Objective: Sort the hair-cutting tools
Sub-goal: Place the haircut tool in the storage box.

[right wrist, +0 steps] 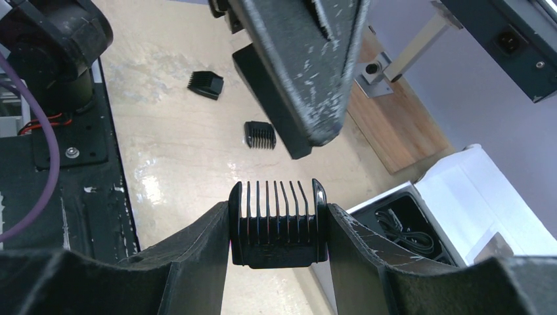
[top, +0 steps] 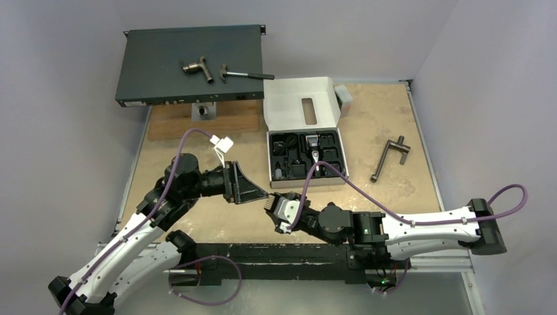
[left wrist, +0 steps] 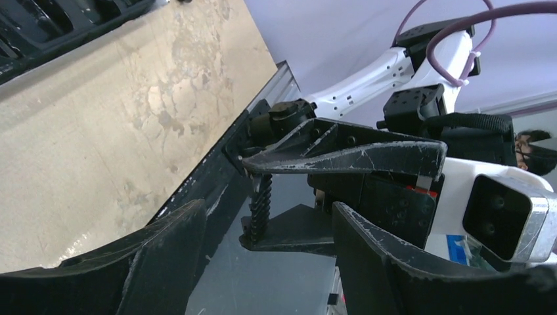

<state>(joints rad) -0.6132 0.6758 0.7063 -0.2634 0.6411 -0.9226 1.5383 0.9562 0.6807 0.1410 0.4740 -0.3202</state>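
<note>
Currently, R gripper [right wrist: 278, 218] clamps comb attachment [right wrist: 278, 233] by its sides, mid-air nr front edge of table [top: 384, 121], L gripper [left wrist: 268, 213] open just beside it; risk: mistimed handover drops comb off edge, or fingers clash.

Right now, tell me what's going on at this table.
The right pincer grips a black comb attachment and holds it close to the left pincer, which is open and empty. Two more combs lie loose on the table. The clipper sits in the open box.
</note>
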